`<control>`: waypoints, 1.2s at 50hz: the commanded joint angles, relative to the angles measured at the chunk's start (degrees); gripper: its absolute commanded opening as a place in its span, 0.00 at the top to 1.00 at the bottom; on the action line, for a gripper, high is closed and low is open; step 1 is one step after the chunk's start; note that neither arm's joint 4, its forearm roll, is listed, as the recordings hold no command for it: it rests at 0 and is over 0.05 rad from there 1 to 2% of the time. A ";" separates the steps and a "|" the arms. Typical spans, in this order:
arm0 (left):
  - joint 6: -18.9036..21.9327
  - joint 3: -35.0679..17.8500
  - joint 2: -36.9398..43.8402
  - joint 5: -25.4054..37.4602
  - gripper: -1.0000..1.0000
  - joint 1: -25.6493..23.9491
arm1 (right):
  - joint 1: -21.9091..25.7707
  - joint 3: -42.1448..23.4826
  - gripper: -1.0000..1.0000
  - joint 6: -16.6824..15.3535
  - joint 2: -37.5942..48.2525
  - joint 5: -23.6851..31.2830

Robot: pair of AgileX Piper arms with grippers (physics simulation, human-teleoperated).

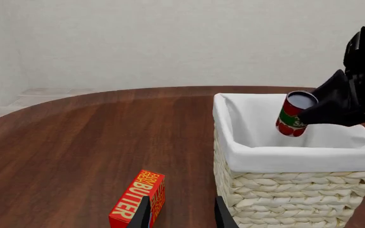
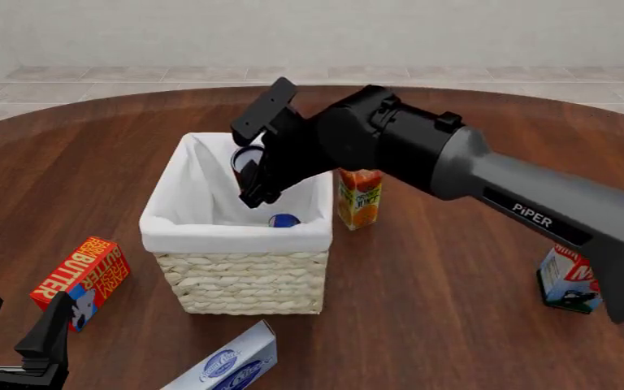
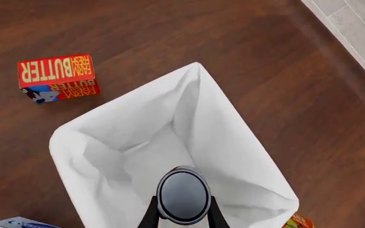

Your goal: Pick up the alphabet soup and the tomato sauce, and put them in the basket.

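Right gripper (image 1: 309,116) pinches the tomato sauce (image 1: 294,114) and holds it tilted over the open mouth of the basket (image 2: 236,236), above the liner and inside the rim line, near the middle of the opening. A small blue-and-white round object lies on the basket floor in the front view; likely the alphabet soup (image 2: 283,220), but too small to confirm.

Left gripper (image 1: 181,211) is spread, holds nothing, and sits low near the front edge of the bench (image 2: 431,292), beside the butter box (image 2: 78,280).

Risks, as judged:
- A release from this height with the can tilted may let it bounce or roll against the liner.
- The can may strike what already lies below.
- The arm's wrist is close to the basket's far rim; a careless descent or retreat could tip or drag the basket, or knock the juice carton (image 2: 359,197) just beside it.
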 commanded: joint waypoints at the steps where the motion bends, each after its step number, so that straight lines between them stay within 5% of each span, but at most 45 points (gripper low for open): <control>1: 0.00 0.00 0.00 0.00 0.00 0.00 | 0.00 -2.51 1.00 0.80 1.62 0.72; 19: 0.00 0.00 0.00 0.00 0.00 0.00 | 0.26 -4.22 1.00 0.80 3.21 0.98; 20: 0.00 0.00 0.00 0.00 0.00 0.00 | 0.28 -4.21 0.00 0.89 3.19 0.98; 60: 0.00 0.00 0.00 0.00 0.00 0.00 | 0.16 -3.12 0.00 0.46 0.63 1.27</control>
